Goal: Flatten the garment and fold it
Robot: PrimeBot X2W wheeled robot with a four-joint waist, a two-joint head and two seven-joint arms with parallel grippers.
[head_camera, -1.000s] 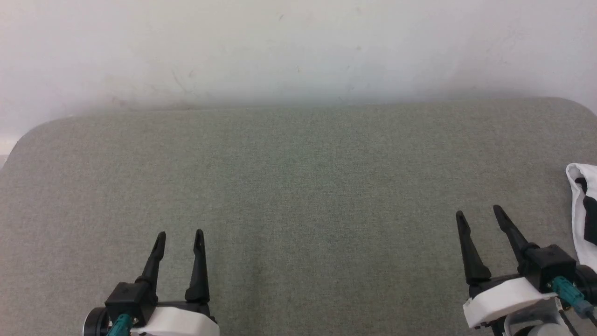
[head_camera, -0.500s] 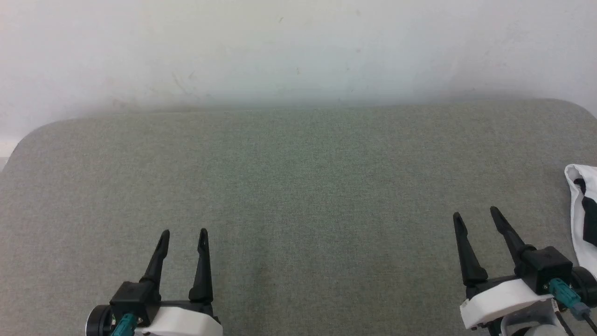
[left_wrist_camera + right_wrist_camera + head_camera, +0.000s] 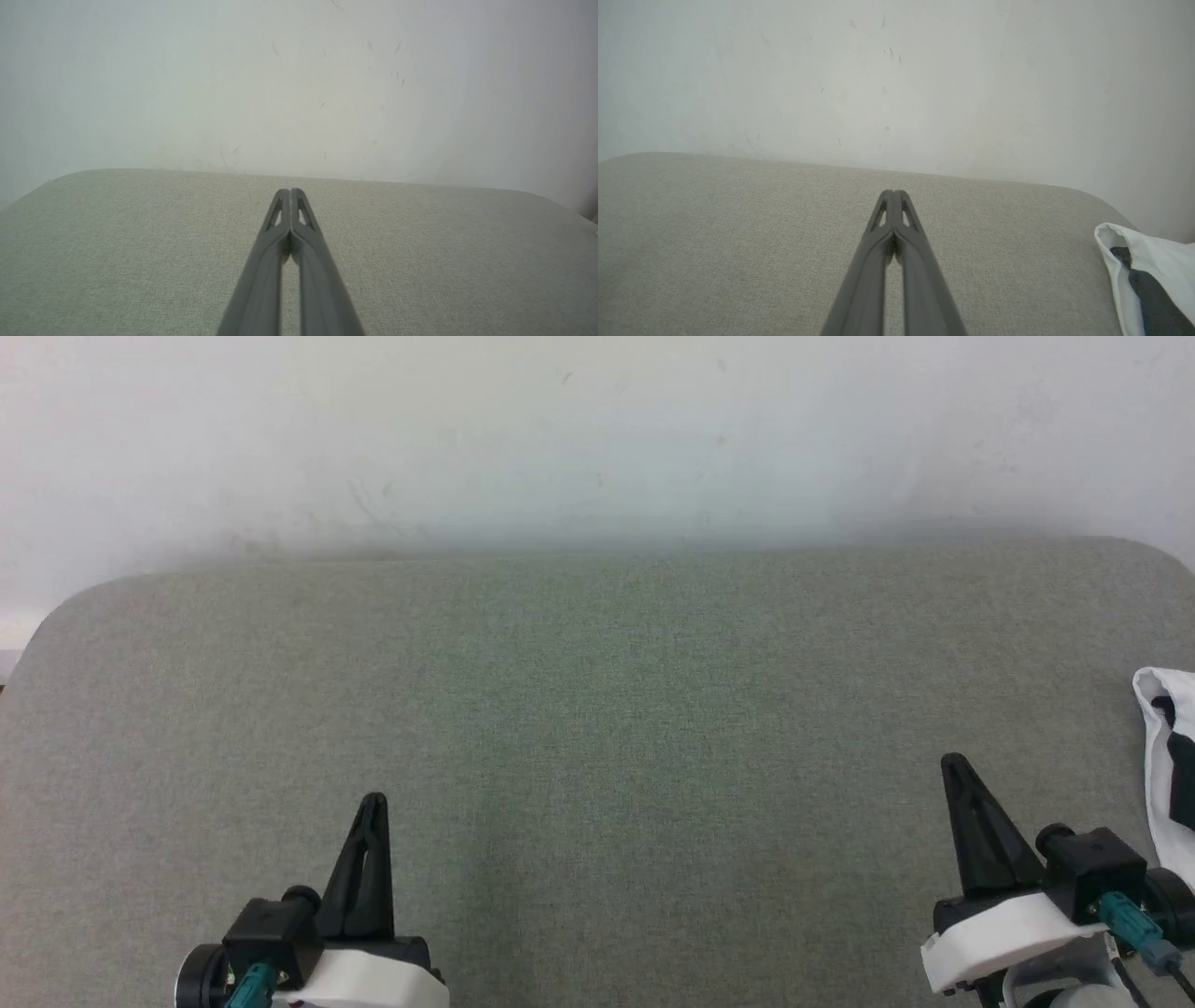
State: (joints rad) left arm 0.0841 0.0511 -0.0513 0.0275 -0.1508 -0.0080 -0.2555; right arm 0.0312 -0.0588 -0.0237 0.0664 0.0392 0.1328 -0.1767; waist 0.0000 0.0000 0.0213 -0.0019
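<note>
Left gripper [image 3: 372,800]: low at the near left of the padded surface [image 3: 597,709], its two dark fingers pressed together to a single point, nothing between them.
Right gripper [image 3: 954,761]: low at the near right, fingers likewise closed tip to tip and empty.
Surface: grey-green cloth with rounded far corners, set against a pale scuffed wall [image 3: 597,429].
Garment [image 3: 1167,775]: at the far right edge of the surface — a white fold with a black strip showing, the rest running out of the head view.
Seen from the right wrist: the same white-and-black fold sat at the lower right, off to the side of the closed fingers and not in front of them.
Direction: from the right gripper it lay to the right and a little ahead, near but apart; from the left gripper it was well apart, across the whole width of the pad.
Long axis: the part I could see ran roughly near-to-far along the right edge; too little showed to tell how the whole shirt lay.
Nearer arm: the right, plainly.
Stage, as I judged it: the work looked finished — the folded shirt was off to one side, set aside.
What the next move seemed to call for: nothing more, just both arms staying at rest with fingers closed and the shirt left where it was.
</note>
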